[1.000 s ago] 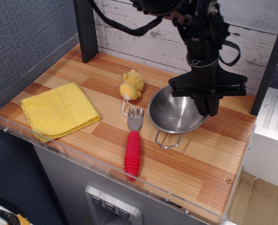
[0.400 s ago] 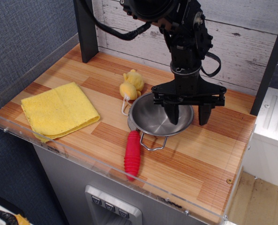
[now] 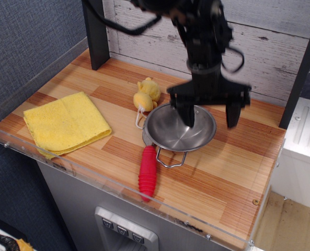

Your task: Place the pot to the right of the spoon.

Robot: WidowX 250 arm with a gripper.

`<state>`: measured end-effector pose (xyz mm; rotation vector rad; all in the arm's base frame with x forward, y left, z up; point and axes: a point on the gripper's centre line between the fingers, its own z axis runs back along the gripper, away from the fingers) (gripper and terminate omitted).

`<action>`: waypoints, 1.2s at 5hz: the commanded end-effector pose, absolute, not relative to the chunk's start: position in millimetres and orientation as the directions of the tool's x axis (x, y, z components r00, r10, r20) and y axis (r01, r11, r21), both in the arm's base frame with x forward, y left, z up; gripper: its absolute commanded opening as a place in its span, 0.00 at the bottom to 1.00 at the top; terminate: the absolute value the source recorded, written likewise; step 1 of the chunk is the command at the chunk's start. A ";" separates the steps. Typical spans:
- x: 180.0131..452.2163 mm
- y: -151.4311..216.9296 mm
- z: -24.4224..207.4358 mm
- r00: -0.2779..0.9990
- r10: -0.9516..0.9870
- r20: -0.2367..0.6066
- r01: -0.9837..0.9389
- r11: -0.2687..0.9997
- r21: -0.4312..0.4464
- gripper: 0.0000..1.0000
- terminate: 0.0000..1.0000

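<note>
Silver pot [image 3: 176,130], red-handled fork [image 3: 147,171]

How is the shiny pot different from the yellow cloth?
The pot is shiny silver metal; the cloth is soft-looking and yellow. The pot is round and hollow with wire loop handles; the cloth is flat, folded and squarish. The pot sits over the head of the red-handled fork, under the open gripper; the cloth lies apart at the left, touching nothing. Both rest on the wooden table.

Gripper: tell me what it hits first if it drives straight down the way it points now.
Probably the pot. The open gripper points down; one finger hangs over the bowl, the other just outside the right rim above the table. Depth is hard to judge from one view.
</note>
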<state>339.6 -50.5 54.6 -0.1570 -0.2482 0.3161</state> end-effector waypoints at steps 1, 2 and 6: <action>338.3 -34.6 133.8 0.870 0.343 0.355 -0.272 0.933 -0.235 1.00 0.00; 334.4 -28.0 149.7 0.849 0.329 0.413 -0.270 0.943 -0.196 1.00 0.00; 334.4 -28.0 149.7 0.849 0.329 0.413 -0.270 0.943 -0.196 1.00 0.00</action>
